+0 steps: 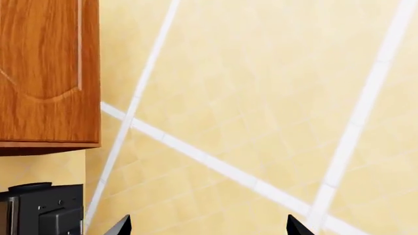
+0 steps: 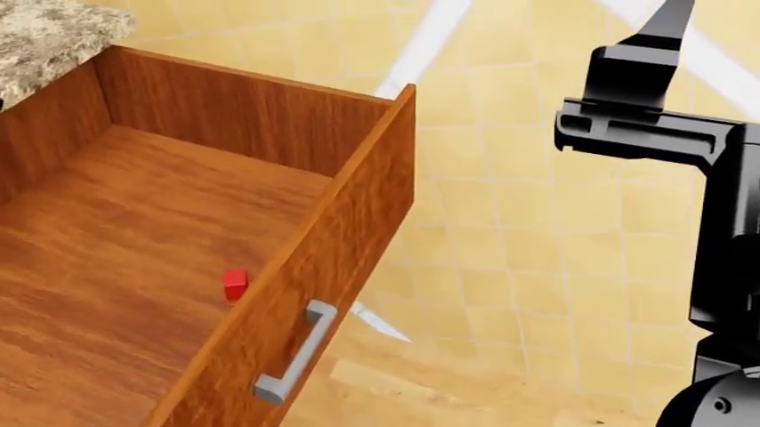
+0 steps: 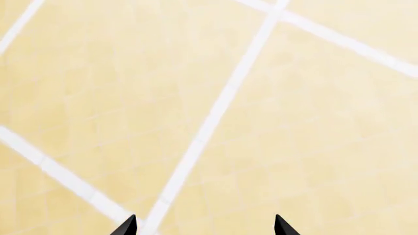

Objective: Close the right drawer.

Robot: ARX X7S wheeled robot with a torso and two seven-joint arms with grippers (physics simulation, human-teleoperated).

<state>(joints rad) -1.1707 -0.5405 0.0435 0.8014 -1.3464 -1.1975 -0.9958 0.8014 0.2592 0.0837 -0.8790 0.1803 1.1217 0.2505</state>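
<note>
The right drawer (image 2: pixel 178 258) stood pulled open at my ten o'clock, a small red block (image 2: pixel 235 285) inside it. My right gripper (image 3: pixel 204 226) and left gripper (image 1: pixel 209 226) hung released above tiled floor (image 3: pixel 313 122), gripping nothing.

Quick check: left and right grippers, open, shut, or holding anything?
Left gripper: open, holding nothing.
Right gripper: open, holding nothing, over bare floor.
</note>
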